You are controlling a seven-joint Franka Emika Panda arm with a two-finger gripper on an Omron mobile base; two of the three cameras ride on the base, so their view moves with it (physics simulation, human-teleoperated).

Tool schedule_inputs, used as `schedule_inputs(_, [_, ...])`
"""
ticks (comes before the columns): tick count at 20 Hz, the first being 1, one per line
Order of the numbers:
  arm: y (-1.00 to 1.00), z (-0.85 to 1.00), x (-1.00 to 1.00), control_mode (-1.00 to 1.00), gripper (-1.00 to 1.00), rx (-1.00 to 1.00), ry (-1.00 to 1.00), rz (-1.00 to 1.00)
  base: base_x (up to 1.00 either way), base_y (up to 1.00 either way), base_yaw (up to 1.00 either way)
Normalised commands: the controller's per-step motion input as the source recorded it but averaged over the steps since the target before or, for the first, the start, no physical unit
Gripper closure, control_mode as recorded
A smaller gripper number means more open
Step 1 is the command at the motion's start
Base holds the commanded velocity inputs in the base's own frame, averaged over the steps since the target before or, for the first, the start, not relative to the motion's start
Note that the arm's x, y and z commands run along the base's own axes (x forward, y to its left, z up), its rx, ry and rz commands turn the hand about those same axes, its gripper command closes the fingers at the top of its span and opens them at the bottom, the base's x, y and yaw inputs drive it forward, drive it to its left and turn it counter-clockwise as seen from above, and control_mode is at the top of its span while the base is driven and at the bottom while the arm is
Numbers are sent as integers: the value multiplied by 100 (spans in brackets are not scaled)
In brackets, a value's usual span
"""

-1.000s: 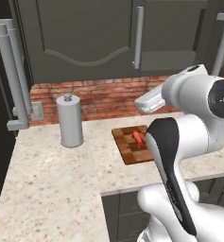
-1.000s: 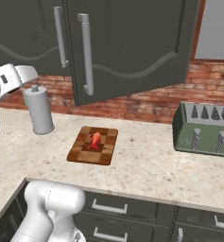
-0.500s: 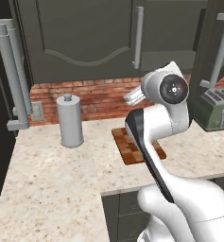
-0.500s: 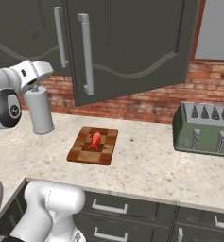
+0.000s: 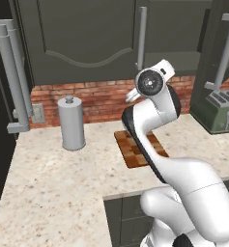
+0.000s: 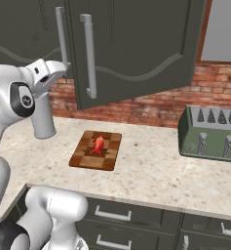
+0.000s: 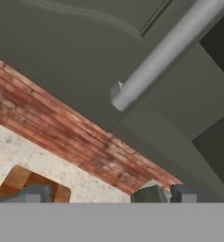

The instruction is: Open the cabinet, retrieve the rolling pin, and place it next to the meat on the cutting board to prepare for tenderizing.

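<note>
Looking: arm raised up by the cabinet (image 6: pixel 136 44) doors, hand near the lower end of a bar handle (image 7: pixel 170 52).
Gripper: gripper (image 7: pixel 108 193) tips sit far apart at the bottom of the hand view, spread wide, nothing between them.
Right base view: right door swung out toward the camera, its handle (image 6: pixel 89 56) in full; the gripper's white housing (image 6: pixel 51 71) sits beside the left door's handle (image 6: pixel 62 41); contact not clear.
Left base view: arm wrist (image 5: pixel 152 82) sits in front of one handle (image 5: pixel 141 36); fingers hidden behind the wrist.
Board: board (image 6: pixel 96 150) flat on the counter (image 6: pixel 151 168) in the right base view, complete; in the left base view (image 5: pixel 135 149) the arm covers only a strip of it; hand view catches one corner (image 7: pixel 26 184).
Meat: meat (image 6: pixel 98 144) lies on the board near its middle, seen from the right base view; blocked by the arm from the left.
Pin: can't make it out; what shows of the cabinet interior is just dark.
Canister: canister (image 5: pixel 72 123) upright on the counter left of the board, clear in the left base view; from the right the arm (image 6: pixel 12 95) overlaps it (image 6: pixel 43 122).
Toaster: toaster (image 6: pixel 212 134) on the counter well right of the board; cut off at the frame edge in the left base view (image 5: pixel 222 113).
</note>
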Motion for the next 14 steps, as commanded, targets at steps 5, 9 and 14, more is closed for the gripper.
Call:
schedule_inputs(5, [-44, -10, 29, -100, -100, -4, 4, -14, 0, 0, 0])
schedule_inputs(9, [-40, -4, 35, -100, -100, -2, 5, -14, 0, 0, 0])
schedule_inputs(14, [-45, -3, 9, -100, -100, -1, 3, -12, 0, 0, 0])
